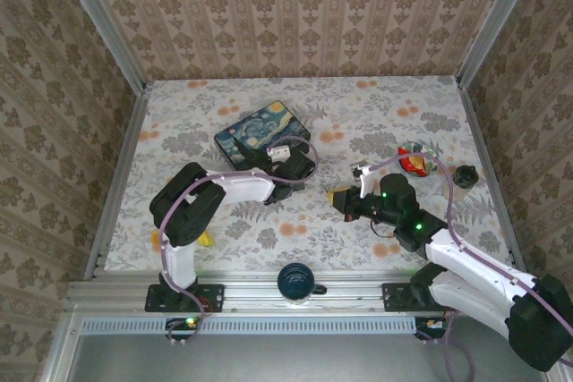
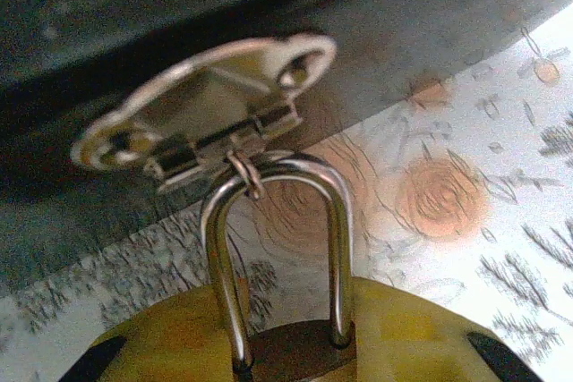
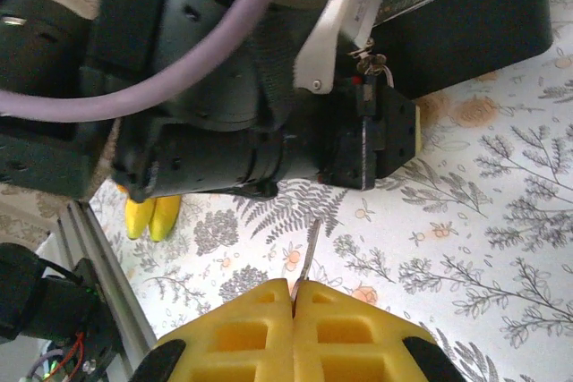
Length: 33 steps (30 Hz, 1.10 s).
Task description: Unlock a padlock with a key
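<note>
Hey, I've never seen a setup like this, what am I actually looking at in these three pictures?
These are two robot arms bolted at a table's near edge, each ending in a two-finger gripper. One picture looks down from above; the other two come from small cameras on each wrist.

On the flowered table lie a painted blue tin box, a banana, a dark cup at the near rail, and some small items far right.

The left gripper holds a small brass padlock, whose shackle hangs through the box's latch. The right gripper is shut on a thin silvery key, pointed toward the left arm.
</note>
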Each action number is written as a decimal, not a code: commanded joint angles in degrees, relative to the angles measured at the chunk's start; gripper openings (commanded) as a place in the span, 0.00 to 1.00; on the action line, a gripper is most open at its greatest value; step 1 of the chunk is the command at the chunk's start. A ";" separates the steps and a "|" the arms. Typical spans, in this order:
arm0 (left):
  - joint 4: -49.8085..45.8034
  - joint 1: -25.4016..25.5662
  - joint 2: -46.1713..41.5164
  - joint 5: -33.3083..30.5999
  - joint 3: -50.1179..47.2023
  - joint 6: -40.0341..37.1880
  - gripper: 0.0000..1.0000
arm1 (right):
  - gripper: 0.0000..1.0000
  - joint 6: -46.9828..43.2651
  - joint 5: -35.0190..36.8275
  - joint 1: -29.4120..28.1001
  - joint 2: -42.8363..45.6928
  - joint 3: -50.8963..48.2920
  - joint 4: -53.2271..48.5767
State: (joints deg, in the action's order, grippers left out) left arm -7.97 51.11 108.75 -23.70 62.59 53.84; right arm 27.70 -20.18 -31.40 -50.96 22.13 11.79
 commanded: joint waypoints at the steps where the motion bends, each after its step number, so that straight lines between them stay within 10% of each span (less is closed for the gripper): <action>1: -1.60 1.01 -3.13 2.11 -0.71 2.48 0.00 | 0.00 1.28 2.03 0.20 0.26 -1.63 2.11; 33: 1.47 -1.51 -5.49 17.77 0.62 7.99 0.00 | 0.00 2.80 3.40 0.06 -19.39 -7.78 26.99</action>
State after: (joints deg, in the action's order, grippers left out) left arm -8.27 49.45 105.36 -8.62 62.26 59.57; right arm 30.04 -17.93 -31.40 -67.57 15.22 31.88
